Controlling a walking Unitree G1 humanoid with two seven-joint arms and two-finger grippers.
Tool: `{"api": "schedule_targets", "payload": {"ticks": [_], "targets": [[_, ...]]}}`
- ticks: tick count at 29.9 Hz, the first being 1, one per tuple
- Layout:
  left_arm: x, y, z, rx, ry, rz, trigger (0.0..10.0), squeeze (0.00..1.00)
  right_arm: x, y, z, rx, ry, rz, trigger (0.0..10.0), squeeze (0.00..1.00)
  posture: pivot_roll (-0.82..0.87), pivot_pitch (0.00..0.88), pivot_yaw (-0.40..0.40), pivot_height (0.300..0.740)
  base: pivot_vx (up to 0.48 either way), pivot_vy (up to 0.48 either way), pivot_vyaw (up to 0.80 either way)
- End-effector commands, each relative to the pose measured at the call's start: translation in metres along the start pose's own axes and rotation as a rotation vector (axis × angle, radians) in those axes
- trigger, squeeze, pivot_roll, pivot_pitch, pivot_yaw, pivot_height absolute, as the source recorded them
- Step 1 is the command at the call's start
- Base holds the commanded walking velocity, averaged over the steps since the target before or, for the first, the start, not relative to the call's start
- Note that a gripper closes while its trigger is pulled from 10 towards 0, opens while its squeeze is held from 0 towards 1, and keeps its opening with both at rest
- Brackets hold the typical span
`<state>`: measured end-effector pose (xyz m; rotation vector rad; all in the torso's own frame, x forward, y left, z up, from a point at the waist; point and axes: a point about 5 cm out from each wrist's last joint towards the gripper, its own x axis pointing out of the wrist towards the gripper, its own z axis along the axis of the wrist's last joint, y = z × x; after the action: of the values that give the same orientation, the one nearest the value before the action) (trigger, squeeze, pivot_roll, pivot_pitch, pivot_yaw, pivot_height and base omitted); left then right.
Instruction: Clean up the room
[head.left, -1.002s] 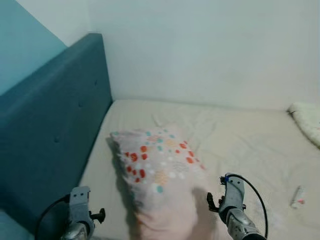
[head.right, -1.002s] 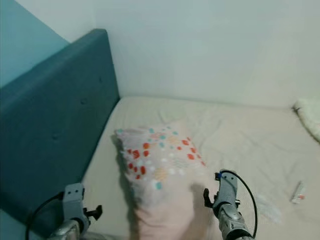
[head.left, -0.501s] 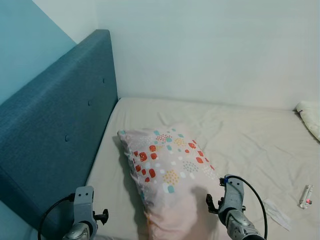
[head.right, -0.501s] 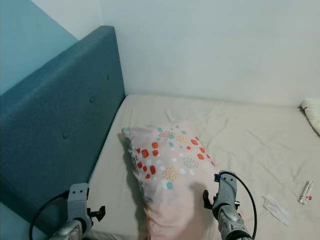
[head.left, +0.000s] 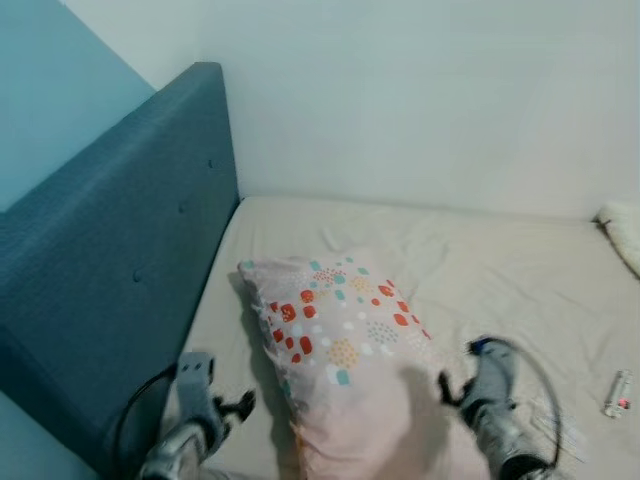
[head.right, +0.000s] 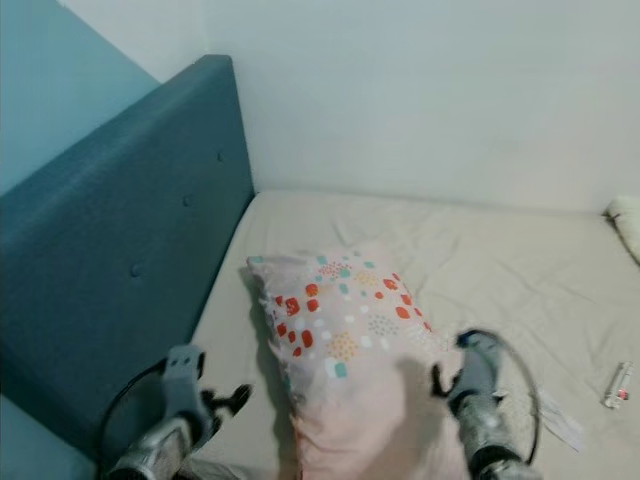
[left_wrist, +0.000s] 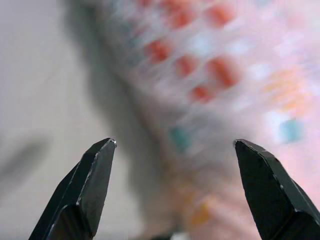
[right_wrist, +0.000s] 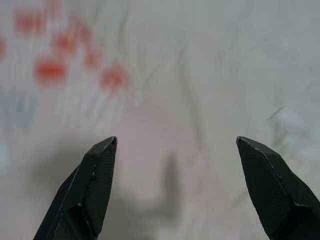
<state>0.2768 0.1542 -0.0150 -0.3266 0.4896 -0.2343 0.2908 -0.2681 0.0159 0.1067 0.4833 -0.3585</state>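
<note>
Pillow (head.left: 335, 345) lies crooked on the bed (head.left: 500, 260), near the blue headboard (head.left: 120, 270) but not against it, long axis angled away from the wall; it probably needs squaring up at the head end as part of tidying. Both arms are raised low in front, one each side of the pillow, set to take it from two sides. Left gripper (left_wrist: 172, 185) jaws wide open, holding nothing, aimed at the pillow's left edge and the bare sheet beside it. Right gripper (right_wrist: 175, 187) jaws also wide open and empty, looking down at the pillow's pink near end and the creased sheet. Neither is touching the pillow as far as I can tell; the views are blurred. Small tube-like thing (head.left: 617, 392) lies on the sheet far right, well apart from the pillow, and a flat scrap of paper or wrapper (head.right: 560, 425) sits near the right arm; likely clutter to clear. A white fluffy item (head.left: 622, 232) sits at the right edge of the bed.
</note>
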Motion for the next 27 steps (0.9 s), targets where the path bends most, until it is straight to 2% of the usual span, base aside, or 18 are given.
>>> {"api": "schedule_targets", "payload": {"ticks": [1,3,8,10,14,15,19,27], "targets": [[-0.001,-0.004,-0.007,-0.055,0.024,-0.050,10.0,0.00,-0.001,0.000,-0.004,0.022,0.011,-0.009,10.0,0.00,0.00,0.015,-0.029,0.720,0.000,0.000,0.00],[0.000,-0.010,-0.011,-0.095,0.043,-0.100,10.0,0.00,-0.001,0.000,-0.004,0.019,0.008,-0.004,10.0,0.00,0.00,0.015,-0.029,0.710,0.000,0.000,0.00],[0.001,-0.015,-0.015,-0.115,0.072,-0.106,10.0,0.00,-0.001,0.000,-0.003,0.017,0.006,-0.003,10.0,0.00,0.00,0.011,-0.030,0.695,0.000,0.000,0.00],[0.003,-0.019,-0.017,-0.093,0.080,-0.098,10.0,0.00,-0.001,-0.001,-0.003,0.016,0.006,-0.003,10.0,0.00,0.00,0.011,-0.030,0.685,0.000,0.000,0.00],[0.004,-0.024,-0.019,-0.111,0.085,-0.111,10.0,0.00,-0.001,-0.001,-0.003,0.015,0.007,-0.003,10.0,0.00,0.00,0.011,-0.030,0.675,0.000,0.000,0.00],[0.006,-0.028,-0.019,-0.144,0.087,-0.117,10.0,0.00,-0.001,0.000,-0.003,0.016,0.008,-0.002,10.0,0.00,0.00,0.011,-0.030,0.670,0.000,0.000,0.00],[0.012,-0.038,-0.013,-0.199,0.063,-0.151,10.0,0.00,0.000,0.002,-0.003,0.018,0.013,0.001,10.0,0.00,0.00,0.014,-0.029,0.655,0.000,0.000,0.00],[0.020,-0.048,0.007,-0.177,-0.009,-0.193,10.0,0.00,-0.002,0.001,-0.011,0.007,0.037,-0.001,10.0,0.00,0.00,0.022,-0.027,0.630,0.000,0.000,0.00]]}}
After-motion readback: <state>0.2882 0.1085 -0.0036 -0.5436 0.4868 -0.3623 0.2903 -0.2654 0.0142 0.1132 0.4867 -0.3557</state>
